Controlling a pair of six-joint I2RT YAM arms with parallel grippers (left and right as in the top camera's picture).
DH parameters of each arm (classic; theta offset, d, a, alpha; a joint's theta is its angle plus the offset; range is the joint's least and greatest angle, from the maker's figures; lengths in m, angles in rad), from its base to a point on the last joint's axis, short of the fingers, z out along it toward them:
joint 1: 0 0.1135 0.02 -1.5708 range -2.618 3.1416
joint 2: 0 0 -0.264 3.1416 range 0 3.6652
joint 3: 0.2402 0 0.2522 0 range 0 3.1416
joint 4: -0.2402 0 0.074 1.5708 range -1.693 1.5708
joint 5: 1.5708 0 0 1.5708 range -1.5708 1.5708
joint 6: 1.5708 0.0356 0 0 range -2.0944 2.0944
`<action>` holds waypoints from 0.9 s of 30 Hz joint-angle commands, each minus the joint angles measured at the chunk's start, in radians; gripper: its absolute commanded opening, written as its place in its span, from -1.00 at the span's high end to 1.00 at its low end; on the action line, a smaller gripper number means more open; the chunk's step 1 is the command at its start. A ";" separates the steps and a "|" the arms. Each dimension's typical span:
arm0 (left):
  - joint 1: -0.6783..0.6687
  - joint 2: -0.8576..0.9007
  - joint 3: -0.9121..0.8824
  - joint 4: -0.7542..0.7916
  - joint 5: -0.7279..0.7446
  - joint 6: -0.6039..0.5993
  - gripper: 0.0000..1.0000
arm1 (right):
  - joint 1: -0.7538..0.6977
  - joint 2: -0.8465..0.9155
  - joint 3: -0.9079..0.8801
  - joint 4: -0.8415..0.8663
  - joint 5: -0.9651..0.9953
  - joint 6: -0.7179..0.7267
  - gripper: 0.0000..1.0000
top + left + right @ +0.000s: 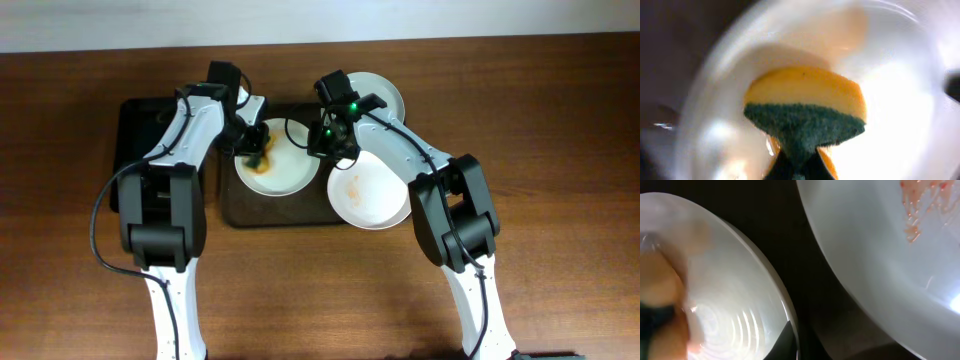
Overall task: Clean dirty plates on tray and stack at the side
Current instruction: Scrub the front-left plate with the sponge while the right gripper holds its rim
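Setting: a robotics workstation of the laboratory kind; nothing finer can be determined. Evidence: two white-and-black robot arms, the left arm and the right arm, are mounted at the near edge of a wood-grain table, with black cables looping loose beside them. Kitchen items are laid out on the tabletop itself — a dark brown tray carrying white plates, a yellow-and-green sponge, a smaller black tray. A pale plain strip borders the table's far edge — wall or floor cannot be told.
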 commanded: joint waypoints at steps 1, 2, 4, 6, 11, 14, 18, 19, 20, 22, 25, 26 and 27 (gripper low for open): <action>-0.010 0.036 -0.038 -0.057 0.271 0.046 0.98 | 0.003 0.014 0.008 0.010 -0.012 0.012 0.92; -0.008 0.036 -0.038 -0.047 0.276 0.045 0.99 | 0.003 0.014 0.008 0.008 -0.019 0.012 0.92; -0.005 0.036 -0.038 -0.007 0.290 0.035 0.98 | 0.004 0.014 0.008 0.008 -0.032 0.013 0.92; -0.005 0.036 -0.038 0.100 0.394 0.035 0.98 | 0.015 0.014 0.008 0.009 -0.032 0.013 0.92; -0.001 0.036 -0.038 0.325 0.354 0.034 0.99 | 0.026 0.014 0.008 0.009 -0.032 0.012 0.92; -0.001 0.036 -0.038 0.317 0.034 -0.054 0.99 | 0.023 0.014 0.008 0.009 -0.031 0.013 0.92; -0.001 0.036 -0.038 0.151 -0.218 -0.110 0.99 | 0.023 0.014 0.008 0.011 -0.029 0.013 0.92; 0.000 0.036 -0.037 0.101 -0.219 -0.110 0.98 | 0.023 0.014 0.008 0.011 -0.029 0.013 0.92; 0.000 0.036 -0.017 0.001 -0.179 -0.109 0.99 | 0.023 0.014 0.008 0.010 -0.029 0.013 0.92; 0.000 0.035 0.035 -0.133 -0.031 -0.091 0.98 | 0.023 0.014 0.008 0.009 -0.029 0.013 0.92; -0.007 0.035 0.064 -0.169 0.316 0.016 0.99 | 0.023 0.014 0.008 0.016 -0.033 0.016 0.92; -0.008 0.036 0.063 -0.167 0.332 0.016 0.98 | 0.022 0.014 0.008 0.016 -0.034 0.016 0.92; -0.008 0.037 0.063 -0.160 0.327 0.017 0.98 | 0.022 0.014 0.008 0.015 -0.034 0.016 0.92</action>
